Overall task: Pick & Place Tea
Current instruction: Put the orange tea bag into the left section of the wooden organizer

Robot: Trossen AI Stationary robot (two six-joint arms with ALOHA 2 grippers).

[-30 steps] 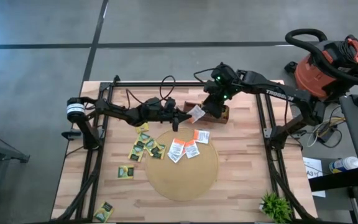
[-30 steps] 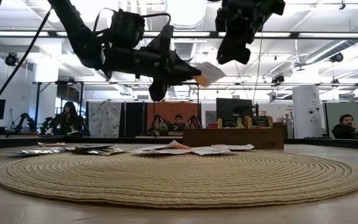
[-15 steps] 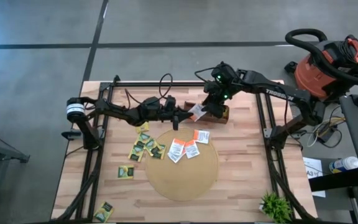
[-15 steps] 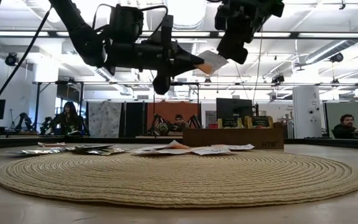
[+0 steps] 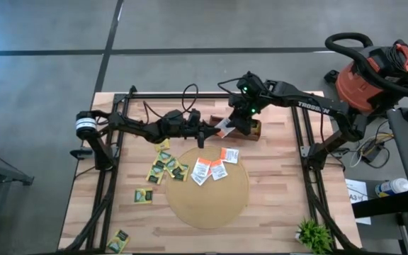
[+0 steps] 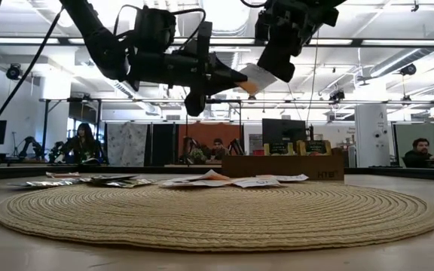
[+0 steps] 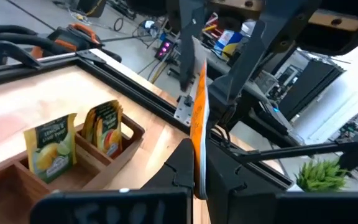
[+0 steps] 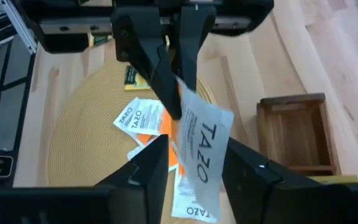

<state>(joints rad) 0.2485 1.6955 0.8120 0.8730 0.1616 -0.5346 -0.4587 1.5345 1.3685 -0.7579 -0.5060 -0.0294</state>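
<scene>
High above the wooden compartment box (image 5: 250,129), our left gripper (image 5: 213,130) pinches an orange-and-white Tazo tea sachet (image 5: 224,127) by one edge, while our right gripper (image 8: 192,163) straddles it, jaws apart. We risk dropping it: release before the right fingers clamp, and it flutters onto the box.

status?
Left gripper shut on sachet, mid-air. Right gripper open around it. Handover not yet done. Nothing in the way.
</scene>
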